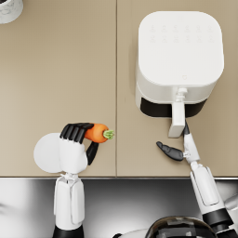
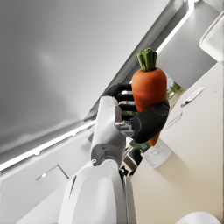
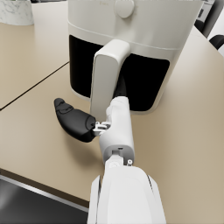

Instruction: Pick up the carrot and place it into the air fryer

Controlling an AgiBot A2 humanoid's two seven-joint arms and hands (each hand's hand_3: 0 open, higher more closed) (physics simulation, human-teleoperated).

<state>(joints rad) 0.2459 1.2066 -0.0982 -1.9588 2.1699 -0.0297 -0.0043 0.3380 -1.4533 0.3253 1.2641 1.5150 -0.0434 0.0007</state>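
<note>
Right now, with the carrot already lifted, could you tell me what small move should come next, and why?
Probably the right hand should pull the handle: the air fryer looks closed, its drawer seemingly pushed in, and that hand is at the handle. The left hand holds the carrot off to the side.

Orange carrot (image 1: 96,133), green top.
White air fryer (image 1: 179,51) with black front; beige counter (image 1: 56,79); dark hands, white arms.

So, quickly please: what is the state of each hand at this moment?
Left hand: holding the carrot.
Right hand: at the air fryer handle; open.
</note>
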